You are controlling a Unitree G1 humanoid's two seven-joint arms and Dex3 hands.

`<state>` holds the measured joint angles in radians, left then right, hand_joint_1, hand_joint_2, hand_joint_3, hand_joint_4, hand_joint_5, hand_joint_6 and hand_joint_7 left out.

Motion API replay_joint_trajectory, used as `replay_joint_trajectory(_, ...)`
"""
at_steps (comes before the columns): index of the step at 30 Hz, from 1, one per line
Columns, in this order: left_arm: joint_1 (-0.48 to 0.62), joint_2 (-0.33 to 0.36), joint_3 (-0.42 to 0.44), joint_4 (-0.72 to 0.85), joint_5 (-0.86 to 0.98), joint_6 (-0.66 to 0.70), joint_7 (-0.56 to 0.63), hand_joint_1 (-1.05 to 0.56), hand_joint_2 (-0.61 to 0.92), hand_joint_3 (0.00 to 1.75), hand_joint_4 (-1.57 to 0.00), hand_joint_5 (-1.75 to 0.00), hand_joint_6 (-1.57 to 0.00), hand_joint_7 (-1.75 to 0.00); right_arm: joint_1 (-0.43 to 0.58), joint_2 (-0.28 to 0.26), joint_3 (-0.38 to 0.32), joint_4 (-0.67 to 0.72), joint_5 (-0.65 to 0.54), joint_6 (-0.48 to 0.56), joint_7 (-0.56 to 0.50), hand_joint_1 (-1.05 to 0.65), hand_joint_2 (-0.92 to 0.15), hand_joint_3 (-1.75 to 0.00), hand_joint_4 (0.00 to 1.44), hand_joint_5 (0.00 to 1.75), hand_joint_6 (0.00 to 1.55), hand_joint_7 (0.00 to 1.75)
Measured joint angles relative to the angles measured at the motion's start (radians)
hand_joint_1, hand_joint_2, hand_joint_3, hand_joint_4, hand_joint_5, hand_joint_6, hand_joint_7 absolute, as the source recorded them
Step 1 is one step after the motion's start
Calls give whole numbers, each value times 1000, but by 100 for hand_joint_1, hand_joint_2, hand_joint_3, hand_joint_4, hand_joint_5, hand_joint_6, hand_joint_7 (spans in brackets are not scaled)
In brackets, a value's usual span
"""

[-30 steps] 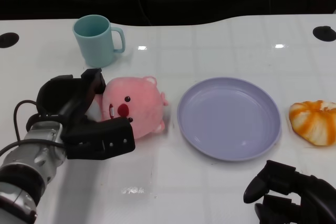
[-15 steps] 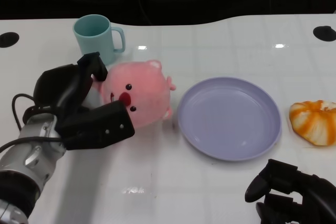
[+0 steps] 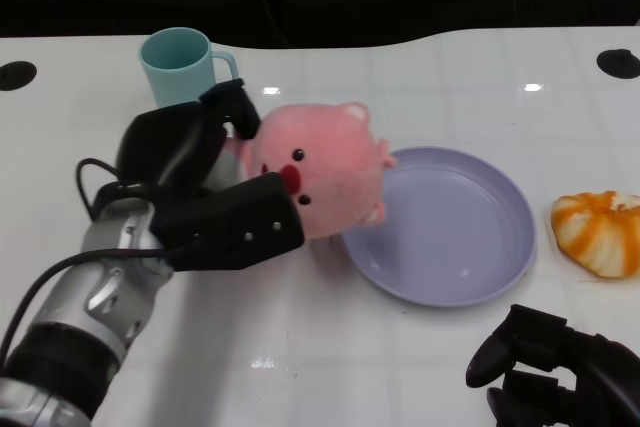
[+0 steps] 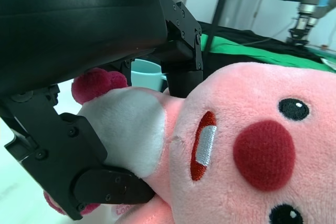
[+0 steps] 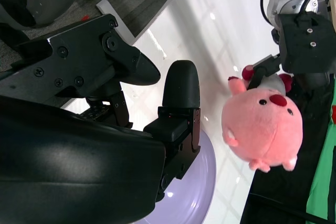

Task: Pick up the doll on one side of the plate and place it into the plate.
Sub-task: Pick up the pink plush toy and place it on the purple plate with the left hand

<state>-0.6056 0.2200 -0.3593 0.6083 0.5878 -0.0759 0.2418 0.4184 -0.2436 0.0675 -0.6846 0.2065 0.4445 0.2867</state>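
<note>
A round pink plush doll (image 3: pixel 318 169) with a red nose hangs in the air, gripped by my left hand (image 3: pixel 205 192) from its left side. It overlaps the left rim of the lilac plate (image 3: pixel 455 237). The left wrist view shows the doll's face (image 4: pixel 247 161) close up, with black fingers (image 4: pixel 79 166) pressed against its white belly. In the right wrist view the doll (image 5: pixel 261 127) floats beyond the plate (image 5: pixel 197 192). My right hand (image 3: pixel 560 367) hovers at the table's near right, holding nothing; how its fingers lie is unclear.
A teal mug (image 3: pixel 183 75) stands behind my left hand. An orange-and-white plush (image 3: pixel 598 231) lies right of the plate. Black round marks (image 3: pixel 617 63) sit at the table's far corners.
My left hand has lifted the doll off the table and carried it right, from beside the mug to over the plate's left rim. The right hand stayed put.
</note>
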Motion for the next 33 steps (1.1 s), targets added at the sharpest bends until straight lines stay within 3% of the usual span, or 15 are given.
replay_joint_trajectory(4,-44,-41,-12,6,9,1,0,-18,35,121,-96,-175,-77,-175,3,0,8,0,-2,0,-1,-12,-68,-97,63,175,44,150)
replay_joint_trajectory(7,-80,-73,-23,12,9,10,-13,-17,33,124,-98,-175,-83,-164,3,0,9,0,-3,0,-3,-12,-67,-97,63,175,45,150)
replay_joint_trajectory(9,-100,-97,-30,19,9,29,-28,-18,35,125,-97,-175,-80,-170,3,0,10,0,-3,0,-5,-12,-67,-97,63,175,45,150)
replay_joint_trajectory(16,-144,-174,-71,82,31,73,-38,-17,42,113,-95,-175,-73,-175,3,0,12,0,-3,2,-4,-13,-67,-99,64,175,45,151)
replay_joint_trajectory(20,-192,-210,-95,144,40,73,-37,-18,49,97,-94,-175,-72,-175,4,0,16,0,-6,1,-4,-12,-67,-99,64,175,45,150)
replay_joint_trajectory(33,-300,-331,-119,366,34,76,-30,-22,55,93,-89,-175,-68,-175,6,0,30,-2,-13,-1,-2,-14,-66,-100,65,175,46,148)
